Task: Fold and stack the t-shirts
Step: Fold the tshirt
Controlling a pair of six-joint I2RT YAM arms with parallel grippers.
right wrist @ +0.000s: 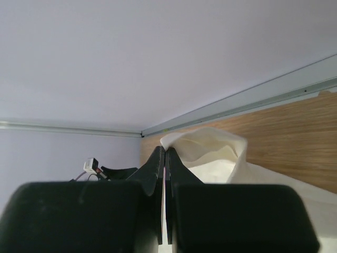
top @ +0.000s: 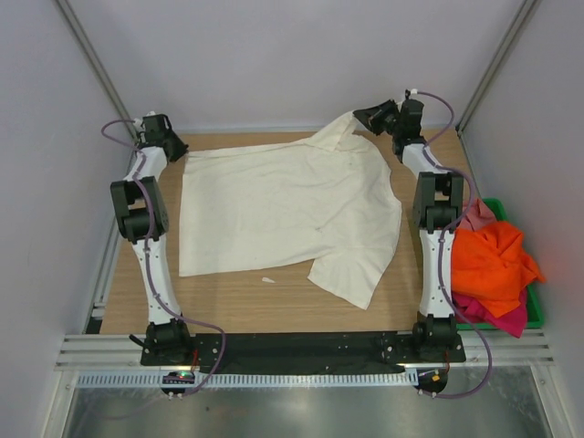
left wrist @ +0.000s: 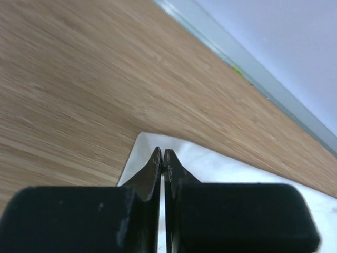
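A large cream-white t-shirt (top: 283, 201) lies spread on the wooden table (top: 255, 306). My left gripper (top: 180, 149) is low at the shirt's far-left corner, jaws shut on the cloth (left wrist: 221, 168) just inside that corner; in the left wrist view the gripper (left wrist: 164, 155) sits over it. My right gripper (top: 360, 116) is shut on the shirt's far-right corner and holds it lifted off the table; the right wrist view shows the gripper (right wrist: 165, 153) with the cloth (right wrist: 210, 147) bunched at its tips. Orange (top: 488, 260), pink (top: 476, 214) and magenta (top: 506, 315) shirts lie heaped at the right.
The heaped shirts sit in a green plastic bin (top: 536, 308) on the table's right end. A small white scrap (top: 267, 279) lies on the wood in front of the cream shirt. Walls close the back and sides; a metal rail (left wrist: 253, 68) runs along the table's far edge.
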